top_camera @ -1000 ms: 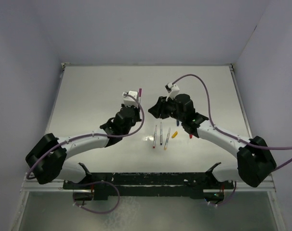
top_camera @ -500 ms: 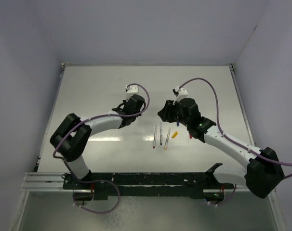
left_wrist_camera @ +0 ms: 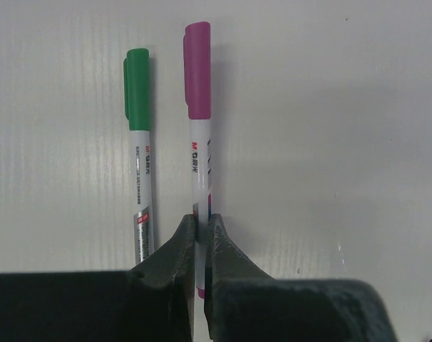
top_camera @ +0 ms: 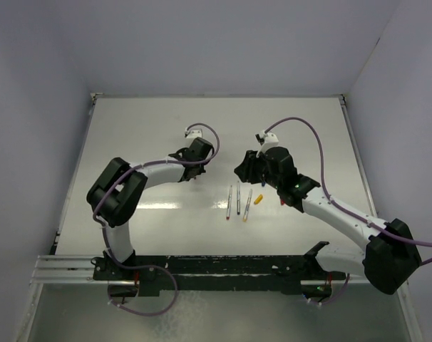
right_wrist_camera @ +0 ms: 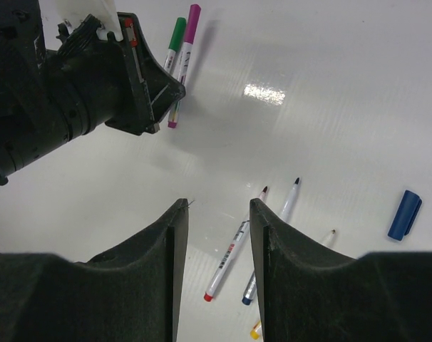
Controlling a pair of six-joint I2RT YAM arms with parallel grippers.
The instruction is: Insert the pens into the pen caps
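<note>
Since a second ago the left arm has folded back at the elbow, and the left gripper (left_wrist_camera: 201, 229) has come down low over the table (left_wrist_camera: 330, 107). Its fingers are pinched on the magenta-capped pen (left_wrist_camera: 199, 142), just beside the green-capped pen (left_wrist_camera: 140, 178) (parallel to it). The right gripper (right_wrist_camera: 218, 208) hangs spread and empty above three uncapped pens (right_wrist_camera: 234, 249), with the blue cap (right_wrist_camera: 404, 214) well apart.

This is a robotics lab test cell: a white table (top_camera: 130, 128) boxed in by plain pale walls (top_camera: 223, 43) along its far and side edges. Two robot arms (top_camera: 341, 214) trailing purple cables (top_camera: 296, 118) stand on a black rail (top_camera: 216, 265) at its near edge.
</note>
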